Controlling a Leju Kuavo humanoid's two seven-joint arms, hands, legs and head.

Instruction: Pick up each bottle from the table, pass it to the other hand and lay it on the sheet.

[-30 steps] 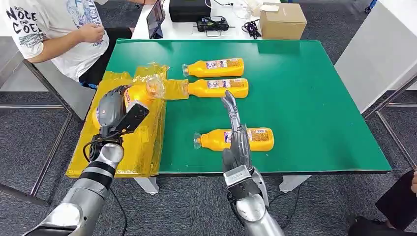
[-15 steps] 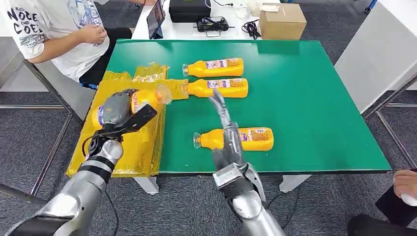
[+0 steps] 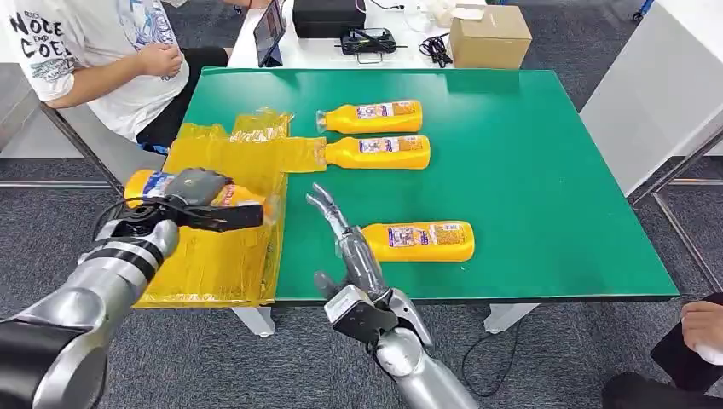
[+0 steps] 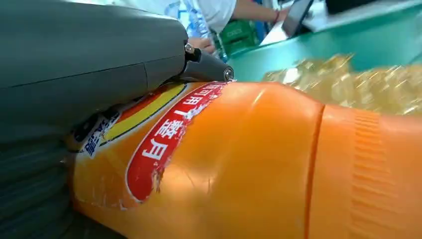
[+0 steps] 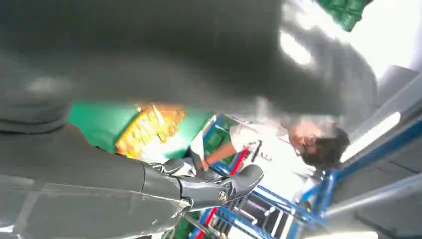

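The orange juice bottle [image 3: 175,189], gripped round its label by the left robot hand [image 3: 198,192] over the yellow sheet [image 3: 223,247], looks full, heavy and slick. Right robot hand [image 3: 341,234] hovers empty, fingers extended, above the green counter [image 3: 546,170].

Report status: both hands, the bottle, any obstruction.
Left hand grips an orange bottle above the yellow sheet. Right hand open, holding nothing, over the green table. Three bottles lie on the table. No obstruction on the sheet.
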